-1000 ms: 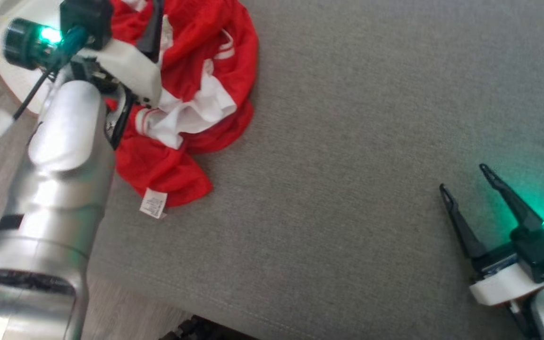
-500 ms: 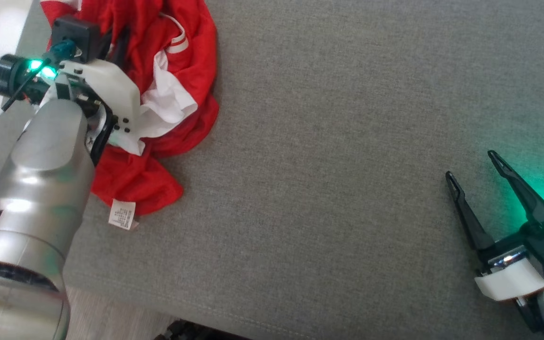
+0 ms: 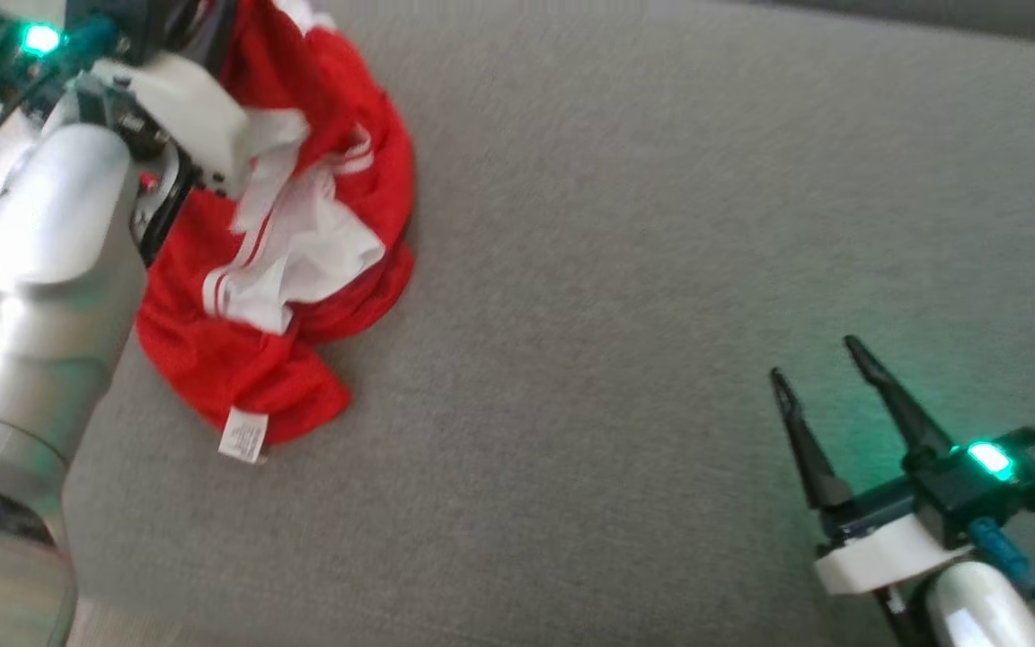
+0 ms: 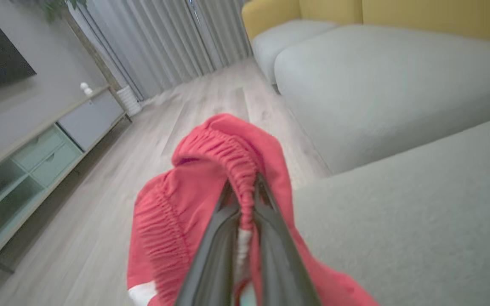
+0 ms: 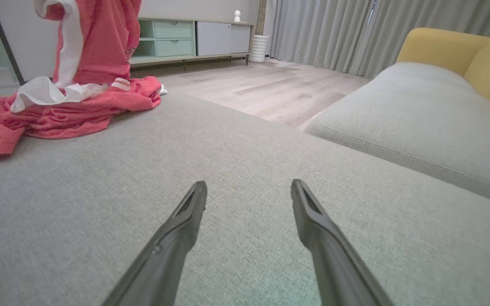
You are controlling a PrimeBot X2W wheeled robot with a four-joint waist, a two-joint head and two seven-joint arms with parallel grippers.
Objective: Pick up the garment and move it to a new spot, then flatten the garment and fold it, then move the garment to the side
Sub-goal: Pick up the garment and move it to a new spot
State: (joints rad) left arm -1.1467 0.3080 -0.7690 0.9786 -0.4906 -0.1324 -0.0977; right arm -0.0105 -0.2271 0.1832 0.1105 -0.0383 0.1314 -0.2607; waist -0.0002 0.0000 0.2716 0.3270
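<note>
**One edge of garment [image 3: 230, 359] pinched in left gripper [image 4: 244, 187]; right gripper [image 3: 815, 358] empty**

The left gripper has its fingers pressed together on the gathered elastic waistband, and that edge is raised off the grey cushion [image 3: 625, 270]. The rest of the garment, red with white panels, lies bunched at the cushion's left edge, with a white label [image 3: 243, 438] at its near end. The right gripper has its fingers spread with nothing between them, low over bare cushion, well apart from the garment.
</note>
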